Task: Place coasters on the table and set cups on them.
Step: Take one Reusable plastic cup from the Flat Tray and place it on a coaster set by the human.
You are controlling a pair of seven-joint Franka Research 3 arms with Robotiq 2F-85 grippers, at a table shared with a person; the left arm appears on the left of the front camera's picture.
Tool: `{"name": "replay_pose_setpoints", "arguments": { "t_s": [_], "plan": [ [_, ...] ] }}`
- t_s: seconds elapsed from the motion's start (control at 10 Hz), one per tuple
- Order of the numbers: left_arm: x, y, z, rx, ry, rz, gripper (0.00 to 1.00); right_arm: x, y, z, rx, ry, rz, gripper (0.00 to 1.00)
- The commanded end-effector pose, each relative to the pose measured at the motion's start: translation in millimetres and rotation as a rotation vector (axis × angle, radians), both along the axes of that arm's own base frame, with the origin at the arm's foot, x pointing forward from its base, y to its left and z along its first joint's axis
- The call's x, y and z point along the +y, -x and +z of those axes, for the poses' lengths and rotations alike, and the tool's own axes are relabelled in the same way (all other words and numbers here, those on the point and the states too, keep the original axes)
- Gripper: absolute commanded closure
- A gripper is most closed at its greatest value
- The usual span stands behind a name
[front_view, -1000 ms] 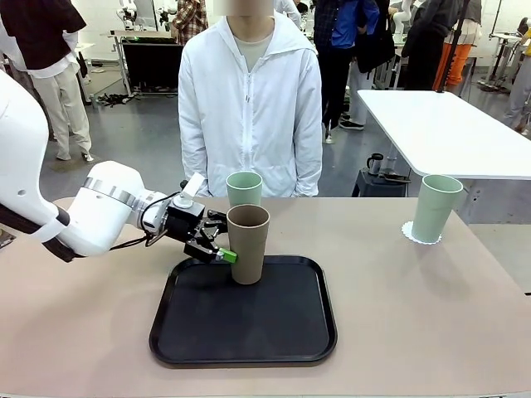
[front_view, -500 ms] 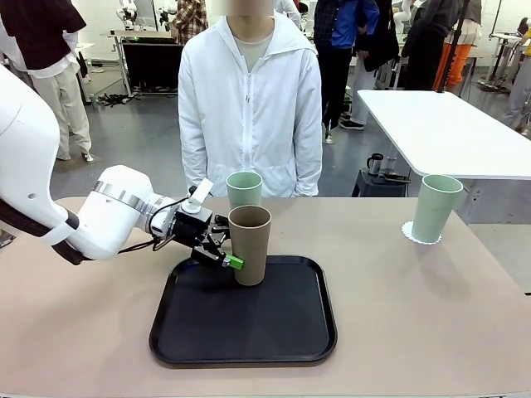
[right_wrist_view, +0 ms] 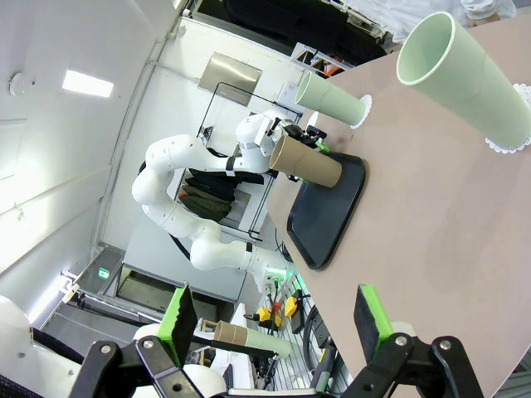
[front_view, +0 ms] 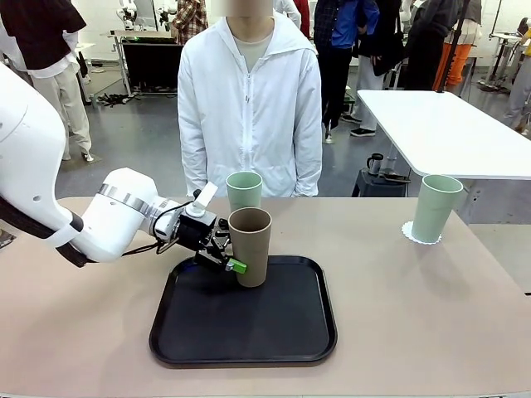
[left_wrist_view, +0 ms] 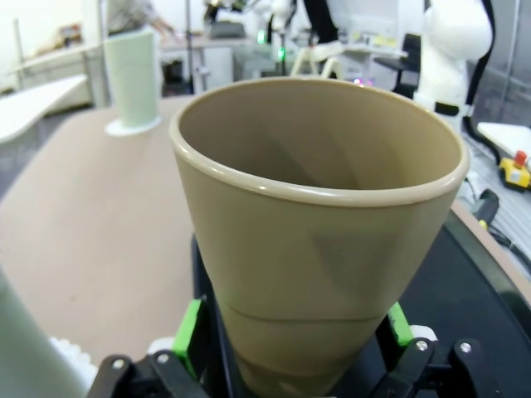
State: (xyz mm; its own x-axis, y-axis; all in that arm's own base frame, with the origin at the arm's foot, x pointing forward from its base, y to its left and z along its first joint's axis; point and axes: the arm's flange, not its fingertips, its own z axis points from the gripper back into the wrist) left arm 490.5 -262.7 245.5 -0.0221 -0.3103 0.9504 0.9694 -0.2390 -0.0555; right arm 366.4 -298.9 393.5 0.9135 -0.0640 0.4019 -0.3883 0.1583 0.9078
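A tan-brown cup stands upright at the back of the black tray. My left gripper is closing on its lower part, one green pad on each side of the cup. Just behind it a mint cup stands on a coaster on the table. Another mint cup sits on a coaster at the right. My right gripper hangs open off the table's end, nothing between its fingers.
A person in a white jacket stands at the far edge, hands out of sight. A white-topped table is behind on the right. Bare tabletop lies left and right of the tray.
My left gripper has slid right to the tan cup and its jaws are closing on the cup's lower part. The cup stays on the tray. The right gripper is unchanged.
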Motion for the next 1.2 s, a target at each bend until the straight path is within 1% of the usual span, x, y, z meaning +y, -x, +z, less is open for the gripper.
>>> {"name": "replay_pose_setpoints", "arguments": {
  "t_s": [0.0,0.1,0.2,0.3,0.5,0.6,0.7,0.8,0.9,1.0,1.1],
  "plan": [
    [-4,-2,-3,-0.038,0.005,-0.045,0.24,1,0,0,0.004,0.001,0.0,0.0],
    [-4,0,-4,-0.043,0.011,-0.053,0.58,1,0,0,0.004,0.001,0.0,0.0],
    [-4,0,-3,-0.044,0.008,-0.058,0.82,1,0,0,0.004,0.001,0.0,0.0],
    [-3,1,-3,-0.044,0.007,-0.06,1.0,1,0,0,0.004,0.001,0.0,0.0],
    [-1,3,-1,-0.046,0.007,-0.062,1.0,1,0,0,0.004,0.001,0.0,0.0],
    [2,7,0,-0.051,0.003,-0.062,0.76,1,0,0,0.004,0.001,0.0,0.0],
    [10,18,13,-0.027,-0.017,-0.062,0.31,1,0,0,0.004,0.001,0.0,0.0],
    [23,31,38,-0.04,0.001,-0.057,0.31,1,0,0,0.004,0.001,0.0,0.0],
    [36,44,64,-0.057,-0.016,-0.037,0.31,1,0,0,0.004,0.001,0.0,0.0],
    [49,53,93,-0.069,-0.019,-0.01,0.31,1,0,0,0.004,0.001,0.0,0.0],
    [58,58,116,-0.078,-0.011,0.003,0.31,1,0,0,0.004,0.001,0.0,0.0]
  ]
}}
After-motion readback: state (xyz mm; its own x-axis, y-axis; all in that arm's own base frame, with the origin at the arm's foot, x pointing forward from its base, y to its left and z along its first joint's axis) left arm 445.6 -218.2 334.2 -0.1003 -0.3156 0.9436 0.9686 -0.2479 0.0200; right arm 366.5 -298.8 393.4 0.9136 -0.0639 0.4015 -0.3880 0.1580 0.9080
